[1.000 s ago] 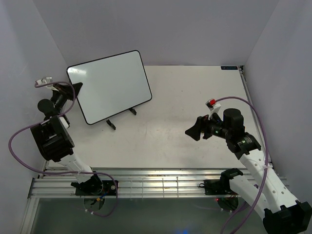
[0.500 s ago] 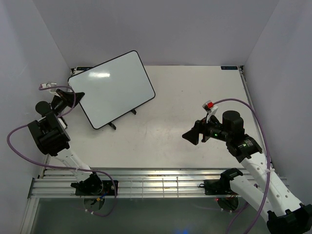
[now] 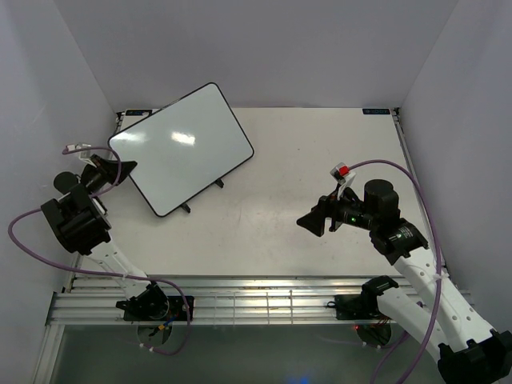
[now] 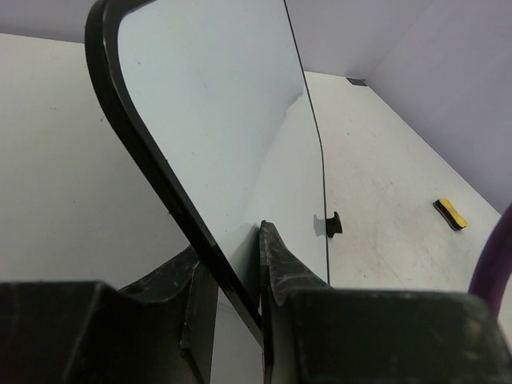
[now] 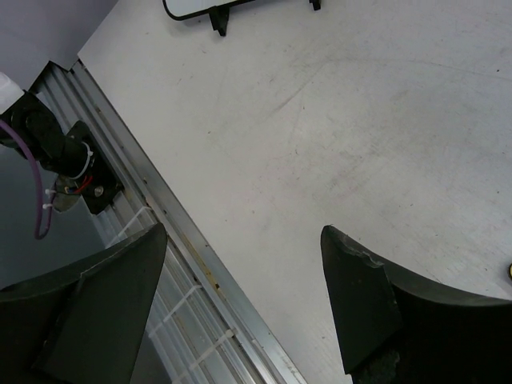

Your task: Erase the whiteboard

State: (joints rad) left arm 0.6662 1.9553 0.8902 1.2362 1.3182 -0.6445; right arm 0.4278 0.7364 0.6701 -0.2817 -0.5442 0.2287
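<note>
One whiteboard (image 4: 224, 104) edge lies, seemingly gripped, inside the left pincer (image 4: 232, 268).

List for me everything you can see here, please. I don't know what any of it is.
whiteboard: one, glossy white with a thin black frame and small black legs, no writing visible, back left of the table
eraser: one, small yellow and black block, lying on the table, apart from the whiteboard
table: one, matte white, filling the middle of the overhead view
rail: one, silver metal, along the table's near edge
cables: two, purple, one looping off each arm
left gripper: one, black, clamped on the whiteboard's left edge
right gripper: one, black, fingers spread, holding nothing, over the table's right half
</note>
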